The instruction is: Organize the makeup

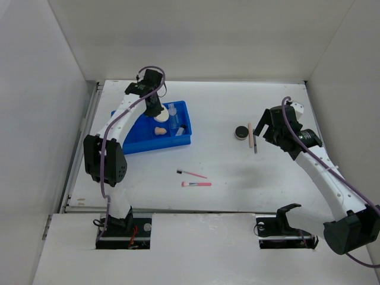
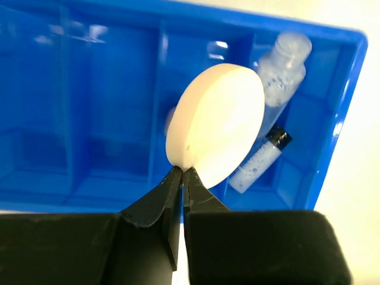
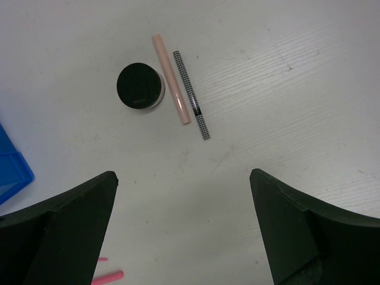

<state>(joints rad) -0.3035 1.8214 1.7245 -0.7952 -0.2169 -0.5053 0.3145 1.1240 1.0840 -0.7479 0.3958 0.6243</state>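
Observation:
My left gripper [image 2: 182,171] is shut on the edge of the white round puff [image 2: 217,123] and holds it over the blue tray [image 2: 89,107]; it also shows in the top view [image 1: 155,108]. Two clear bottles [image 2: 279,71] lie in the tray's right compartments, and the peach sponge [image 1: 160,130] sits in the tray. My right gripper [image 3: 184,178] is open and empty above the table, a little short of the black round jar [image 3: 139,86], beige stick [image 3: 171,79] and dark pencil [image 3: 192,95]. Two pink-handled brushes [image 1: 196,184] lie mid-table.
The blue tray [image 1: 139,142] stands at the left of the table under my left arm. White walls enclose the table on three sides. A corner of the tray [image 3: 12,169] shows at the left of the right wrist view.

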